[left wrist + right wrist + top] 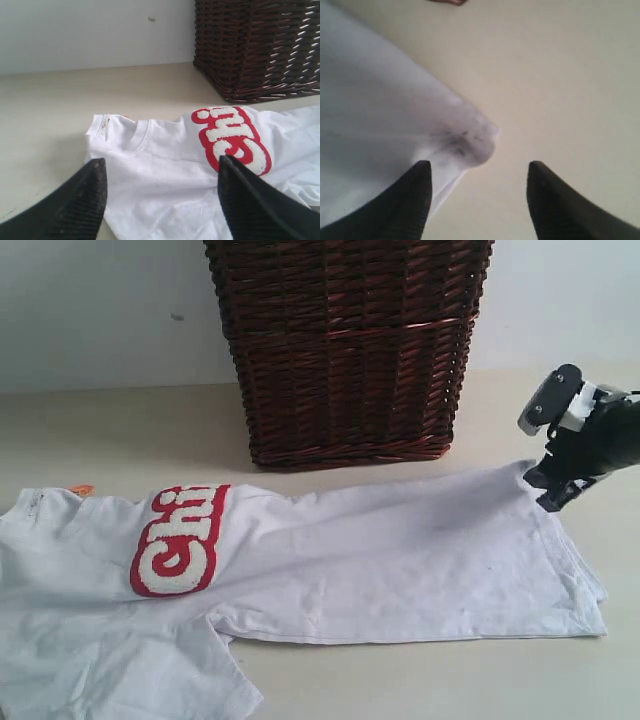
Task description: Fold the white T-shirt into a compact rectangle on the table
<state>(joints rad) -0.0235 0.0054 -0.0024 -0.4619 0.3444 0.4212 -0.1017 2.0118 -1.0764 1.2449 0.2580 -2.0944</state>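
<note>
The white T-shirt (380, 560) lies spread lengthwise on the table (120, 430), collar end at the left, hem at the right. Its red-outlined fuzzy letters (180, 540) face up, and an orange tag (81, 489) shows near the collar. My right gripper (545, 490) hovers open at the hem's far corner (470, 140), one finger beside the cloth, holding nothing. In the left wrist view my left gripper (160, 172) is open above the collar area (142, 135), nothing between its fingers. The left gripper is out of the exterior view.
A tall dark brown wicker basket (350, 350) stands at the back, just behind the shirt's middle. A pale wall (100, 310) closes the far side. Bare table lies right of the hem (620, 570) and in front of the shirt (420, 680).
</note>
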